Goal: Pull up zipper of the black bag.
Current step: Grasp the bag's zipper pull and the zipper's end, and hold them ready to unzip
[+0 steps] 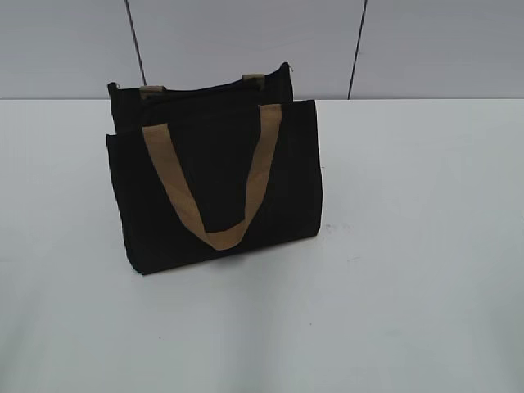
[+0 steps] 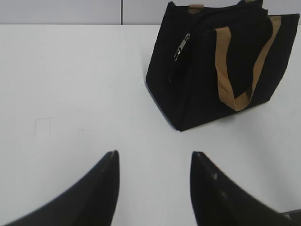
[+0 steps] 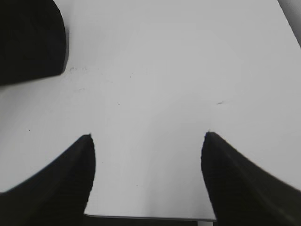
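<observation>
The black bag [image 1: 214, 184] stands upright on the white table, left of centre, with a tan handle [image 1: 214, 196] hanging down its front. In the left wrist view the bag [image 2: 211, 70] is at the upper right, and the silvery zipper pull [image 2: 181, 47] hangs on its end panel near the top. My left gripper [image 2: 154, 157] is open and empty over bare table, well short of the bag. My right gripper [image 3: 148, 139] is open and empty; a corner of the bag [image 3: 28, 42] shows at its upper left. Neither gripper shows in the exterior view.
The white table [image 1: 409, 246] spreads around the bag. A grey panelled wall [image 1: 426, 41] runs behind it. The table's near edge [image 3: 150, 217] shows under my right gripper.
</observation>
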